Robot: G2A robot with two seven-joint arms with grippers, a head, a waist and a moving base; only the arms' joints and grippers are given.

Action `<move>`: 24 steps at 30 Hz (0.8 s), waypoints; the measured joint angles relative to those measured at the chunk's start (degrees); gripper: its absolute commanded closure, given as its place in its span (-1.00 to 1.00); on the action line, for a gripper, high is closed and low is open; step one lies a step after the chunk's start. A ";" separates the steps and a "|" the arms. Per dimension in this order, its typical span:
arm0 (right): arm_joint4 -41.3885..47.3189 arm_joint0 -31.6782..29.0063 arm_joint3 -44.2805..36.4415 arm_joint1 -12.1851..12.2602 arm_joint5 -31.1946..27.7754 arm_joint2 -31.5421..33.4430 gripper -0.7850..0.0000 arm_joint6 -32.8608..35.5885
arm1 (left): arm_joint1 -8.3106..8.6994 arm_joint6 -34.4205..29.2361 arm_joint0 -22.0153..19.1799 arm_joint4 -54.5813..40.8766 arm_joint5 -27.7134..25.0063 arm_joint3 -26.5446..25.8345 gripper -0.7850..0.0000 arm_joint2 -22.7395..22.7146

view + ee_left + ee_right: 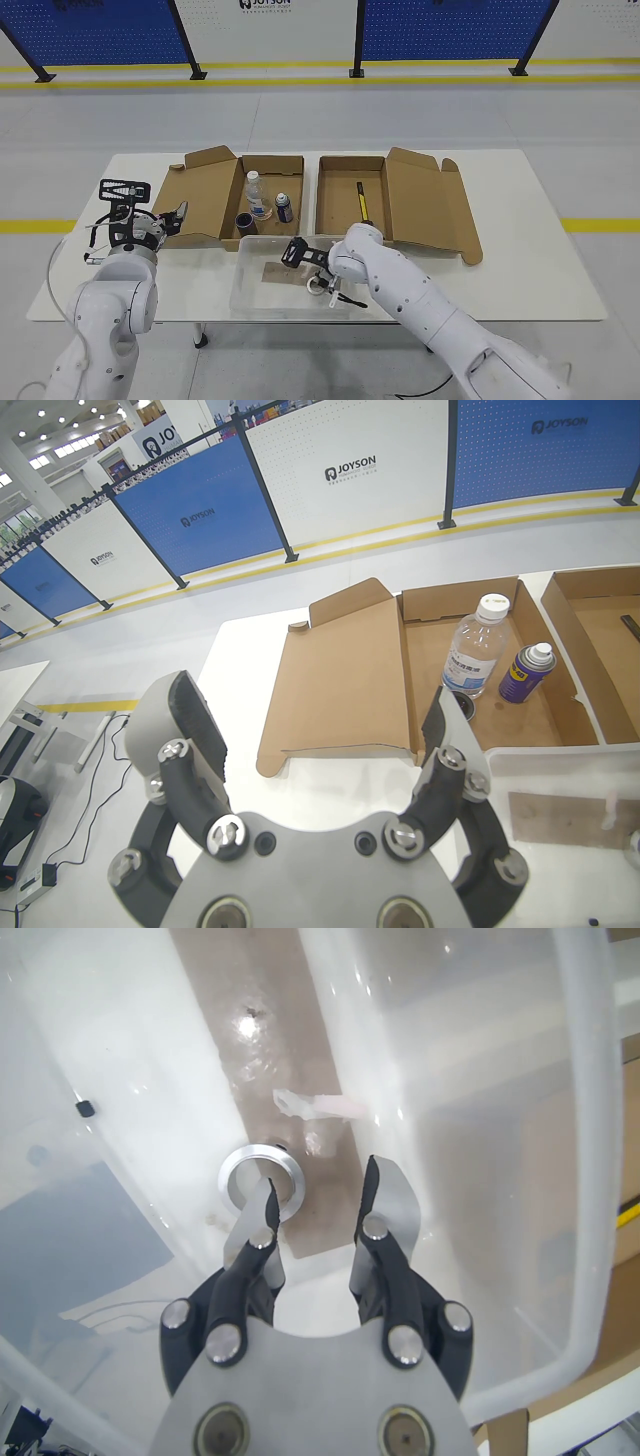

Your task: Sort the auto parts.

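A clear plastic bin [250,288] stands at the table's front edge. Inside it lie a silver metal ring [261,1178], a small white plastic piece [320,1107] and a tiny black screw [86,1109]. My right gripper [321,1173] is down in the bin and open, with one finger above the ring and the other finger beside it, nothing clamped. From above, that right gripper [322,288] sits at the bin's right part. My left gripper [312,690] is open and empty above the table, left of the bin and near the left box's flap [345,680].
The left cardboard box [270,170] holds a water bottle [475,650], a blue spray can [527,675] and a dark round cup [245,222]. The right box [345,205] holds a yellow-and-black tool [362,202]. Open flaps spread to both sides.
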 measured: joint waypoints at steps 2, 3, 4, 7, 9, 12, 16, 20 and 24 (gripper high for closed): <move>-0.21 0.15 0.44 -0.28 -0.33 -0.62 0.37 0.04 | 0.00 0.00 0.00 0.00 0.00 0.00 -1.00 0.00; -0.23 0.23 0.68 -0.41 -0.41 -0.85 0.36 0.07 | 0.00 0.00 0.00 0.00 0.00 0.00 -1.00 0.00; -0.23 0.33 0.94 -0.54 -0.50 -1.05 0.33 0.07 | 0.00 0.00 0.00 0.00 0.00 0.00 -1.00 0.00; -0.16 0.76 1.79 -0.94 -0.65 -1.54 0.28 -0.06 | 0.00 0.00 0.00 0.00 0.00 0.00 -1.00 0.00; -0.12 1.07 2.41 -1.24 -0.82 -1.90 0.24 -0.24 | 0.00 0.00 0.00 0.00 0.00 0.00 -1.00 0.00; -0.06 1.53 3.28 -1.70 -1.29 -2.50 0.23 -0.32 | 0.00 0.00 0.00 0.00 0.00 0.00 -1.00 0.00; 0.36 1.98 4.34 -2.32 -1.82 -3.26 0.27 -0.15 | 0.00 0.00 0.00 0.00 0.00 0.00 -1.00 0.00; 0.50 2.40 5.56 -2.86 -2.12 -3.80 0.39 -0.32 | 0.00 0.00 0.00 0.00 0.00 0.00 -1.00 0.00; 0.69 2.70 6.71 -3.24 -2.32 -4.03 0.62 -0.58 | 0.00 0.00 0.00 0.00 0.00 0.00 -1.00 0.00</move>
